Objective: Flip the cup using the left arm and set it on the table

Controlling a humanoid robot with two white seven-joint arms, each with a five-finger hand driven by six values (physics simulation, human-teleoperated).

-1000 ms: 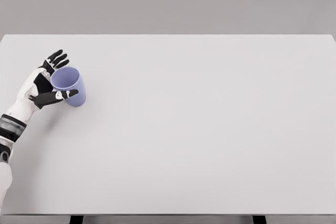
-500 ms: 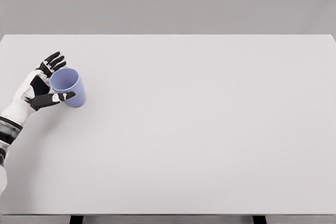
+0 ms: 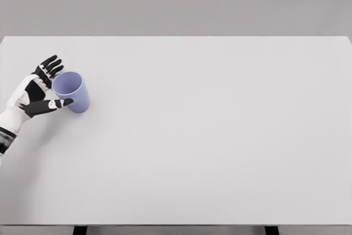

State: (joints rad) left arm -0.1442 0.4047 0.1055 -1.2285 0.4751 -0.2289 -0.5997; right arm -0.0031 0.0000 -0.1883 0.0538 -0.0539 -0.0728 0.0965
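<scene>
A lilac-blue cup (image 3: 72,91) stands upright on the white table (image 3: 209,130) near its left side, mouth facing up. My left hand (image 3: 48,83) sits just to the cup's left with fingers spread. The thumb (image 3: 59,104) reaches along the cup's near side and the other fingers (image 3: 48,65) fan out behind its rim. Nothing is clasped; a small gap separates the palm from the cup wall. The right arm does not show in the head view.
The table's left edge (image 3: 2,81) lies close to my left forearm, and its front edge (image 3: 176,225) runs along the bottom of the view.
My left hand has drawn back to the left, off the cup. The cup has settled more upright and stays in the same spot.
</scene>
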